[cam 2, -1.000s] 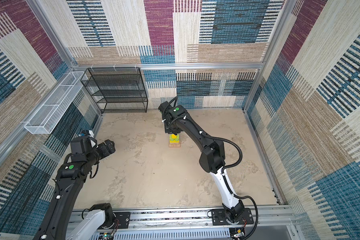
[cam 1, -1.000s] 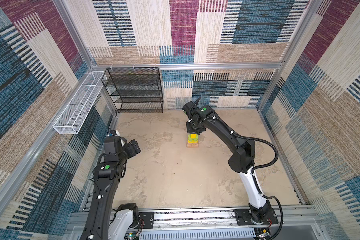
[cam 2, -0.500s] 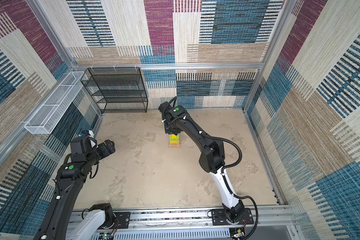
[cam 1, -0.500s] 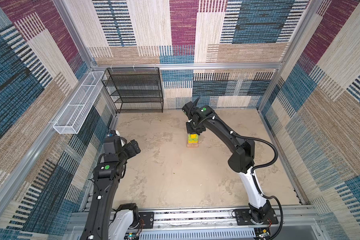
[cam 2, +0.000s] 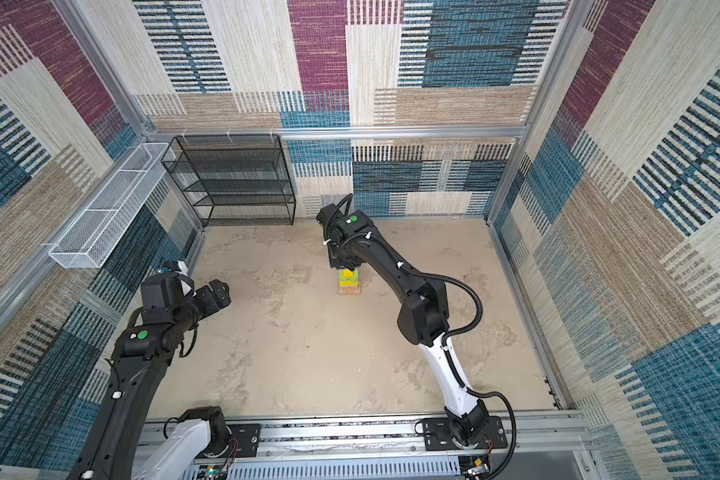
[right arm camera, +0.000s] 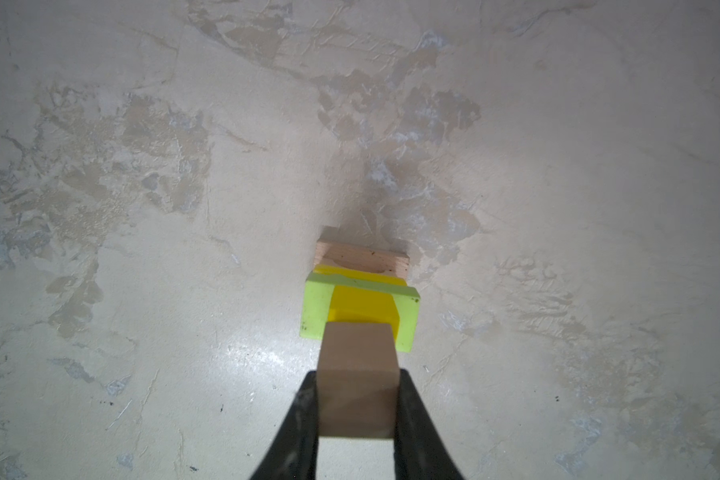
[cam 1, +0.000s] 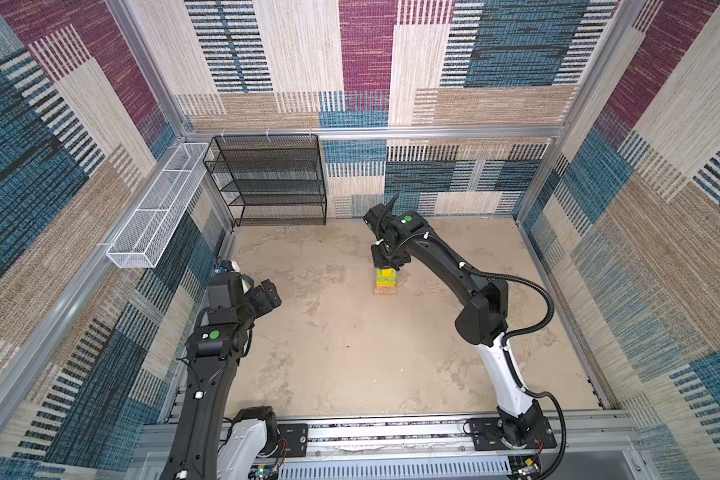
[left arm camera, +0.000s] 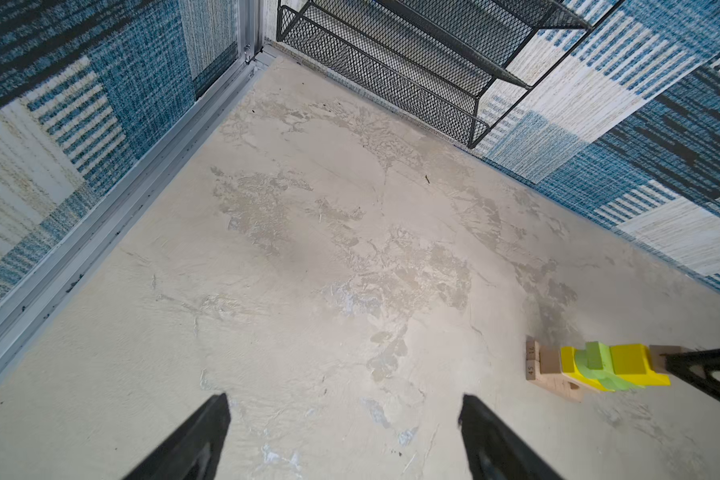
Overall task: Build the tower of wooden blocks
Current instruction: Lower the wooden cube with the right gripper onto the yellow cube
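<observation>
The tower (cam 1: pixel 385 283) stood on the bench (cam 1: pixel 350 353) a little behind its middle, well apart from the black shelf rack (cam 1: pixel 275 178) against the back wall and the white wire basket (cam 1: pixel 154 208) on the left wall. In both top views it showed as a short stack, tan at the foot and yellow and green above (cam 2: pixel 348 282).

The right pincer (right arm camera: pixel 356 399) hung straight over the stack, pointing down, and was clenched on the tan cube (right arm camera: pixel 356 361), one finger on each side face. The cube sat at the very top. In the left wrist view it (left arm camera: pixel 659 357) touched the yellow cube (left arm camera: pixel 628 365) beneath it, with no gap to be seen. Below the yellow cube lay the green bar (right arm camera: pixel 314 307), sticking out on both sides, then a yellow bar (left arm camera: pixel 569 363), then the tan bars (left arm camera: pixel 551 365) resting on the bench.

The left pincer (left arm camera: pixel 345 401) was released, its fingers spread wide with nothing between them. It hovered over bare bench near the left wall (cam 1: pixel 267 293), well apart from the tower and tipped toward it.
</observation>
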